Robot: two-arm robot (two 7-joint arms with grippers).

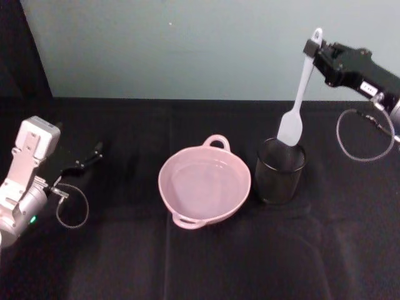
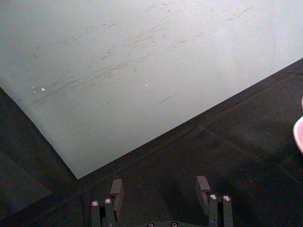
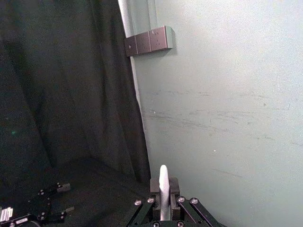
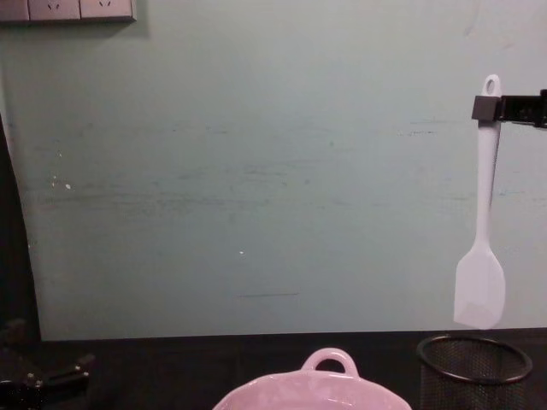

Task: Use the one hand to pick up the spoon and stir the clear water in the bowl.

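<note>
My right gripper [image 1: 310, 47] is shut on the handle end of the white spoon [image 1: 299, 99], which hangs upright with its broad head just above the black wire-mesh cup [image 1: 280, 172]. From the chest, the spoon [image 4: 481, 231] dangles clear of the cup's rim [image 4: 474, 359], and the right gripper [image 4: 487, 108] clamps it near the hole. The spoon's tip [image 3: 163, 189] stands between the right fingers. The pink bowl [image 1: 205, 185] sits at mid-table, left of the cup, with faint glints of clear water [image 1: 206, 181]. My left gripper [image 1: 94, 154] rests open at the far left.
A black cloth [image 1: 200, 262] covers the table. A pale wall [image 4: 256, 171] rises right behind it, with sockets [image 4: 68, 8] high on the left. A dark curtain [image 3: 66, 85] hangs at the left side.
</note>
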